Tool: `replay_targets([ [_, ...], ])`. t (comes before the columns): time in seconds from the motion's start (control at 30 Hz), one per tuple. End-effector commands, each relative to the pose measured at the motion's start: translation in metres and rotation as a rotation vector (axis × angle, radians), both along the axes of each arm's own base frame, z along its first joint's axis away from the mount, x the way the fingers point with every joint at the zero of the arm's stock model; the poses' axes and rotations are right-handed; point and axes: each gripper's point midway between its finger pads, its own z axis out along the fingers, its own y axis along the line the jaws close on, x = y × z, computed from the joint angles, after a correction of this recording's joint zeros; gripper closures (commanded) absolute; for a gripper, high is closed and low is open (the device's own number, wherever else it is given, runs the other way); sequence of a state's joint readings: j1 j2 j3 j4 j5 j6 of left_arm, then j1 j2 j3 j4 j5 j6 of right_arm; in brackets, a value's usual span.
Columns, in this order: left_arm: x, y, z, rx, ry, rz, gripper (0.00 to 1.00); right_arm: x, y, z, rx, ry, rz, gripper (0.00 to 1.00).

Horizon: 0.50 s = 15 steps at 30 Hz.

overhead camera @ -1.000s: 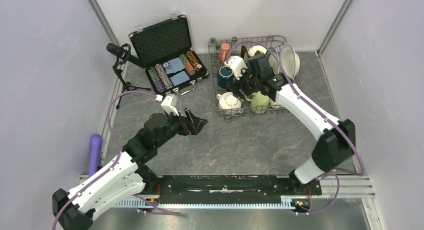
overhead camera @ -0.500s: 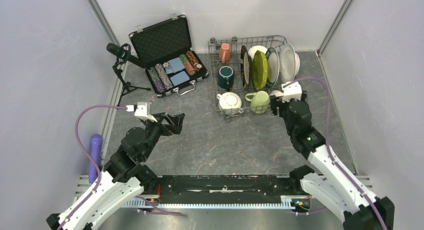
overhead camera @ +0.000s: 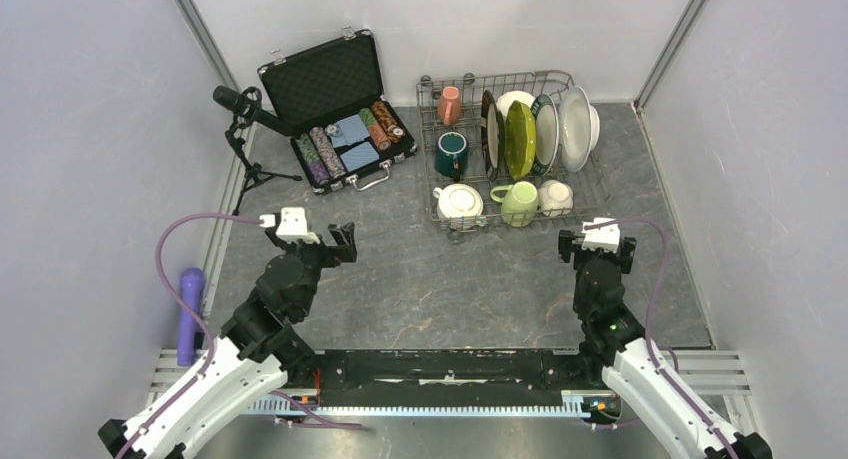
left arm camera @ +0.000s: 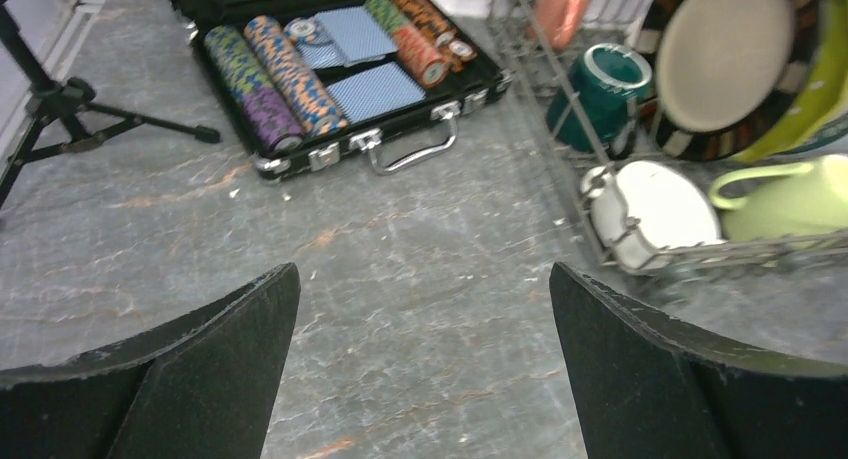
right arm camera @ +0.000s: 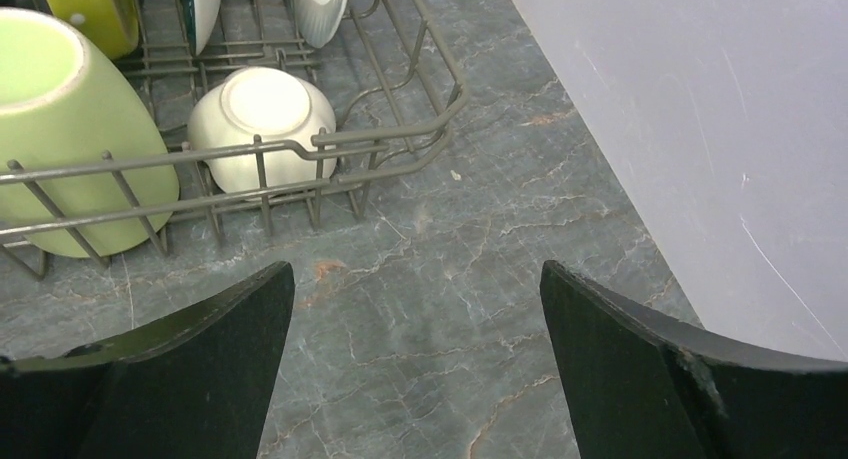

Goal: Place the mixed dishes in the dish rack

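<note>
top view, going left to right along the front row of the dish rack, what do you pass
white mug → light-green mug → small white cup

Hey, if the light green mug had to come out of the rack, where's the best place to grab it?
Probably the handle loop of the light green mug, taken from above. It juts sideways toward the left arm's side, clear of the body, while the rack wires fence off the mug's near side.
</note>
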<state>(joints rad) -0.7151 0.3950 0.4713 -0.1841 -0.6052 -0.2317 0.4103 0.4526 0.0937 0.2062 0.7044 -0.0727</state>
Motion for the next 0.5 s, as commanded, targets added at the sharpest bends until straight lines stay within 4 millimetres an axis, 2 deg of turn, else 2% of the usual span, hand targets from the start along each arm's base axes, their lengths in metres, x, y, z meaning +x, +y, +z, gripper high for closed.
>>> replay_targets([
  [0.0, 0.012, 0.016, -0.02, 0.063, -0.017, 0.116, 0.0, 0.003, -0.003, 0.013, 0.03, -0.073, -0.031, 0.02],
  [0.13, 0.018, 0.04, -0.036, 0.128, 0.036, 0.262, 0.0, 0.01, 0.012, -0.002, -0.011, -0.07, 0.075, 0.02],
  [0.17, 0.02, 0.046, -0.038, 0.152, 0.036, 0.297, 0.0, 0.013, 0.014, 0.0, 0.0, -0.091, 0.086, 0.02],
  [0.2, 0.021, 0.049, -0.039, 0.172, 0.042, 0.31, 0.0, 0.011, 0.014, -0.014, -0.005, -0.07, 0.099, 0.02],
  [0.3, 0.027, 0.061, -0.042, 0.232, 0.068, 0.348, 0.0, 0.014, 0.009, -0.028, 0.033, -0.039, 0.104, 0.02],
  [0.4, 0.035, 0.081, -0.044, 0.192, 0.056, 0.438, 0.0, 0.013, -0.005, -0.037, 0.058, -0.045, 0.076, 0.02],
  [0.47, 0.044, 0.091, -0.053, 0.172, 0.061, 0.45, 0.0, 0.01, -0.014, -0.04, 0.057, -0.054, 0.047, 0.02],
])
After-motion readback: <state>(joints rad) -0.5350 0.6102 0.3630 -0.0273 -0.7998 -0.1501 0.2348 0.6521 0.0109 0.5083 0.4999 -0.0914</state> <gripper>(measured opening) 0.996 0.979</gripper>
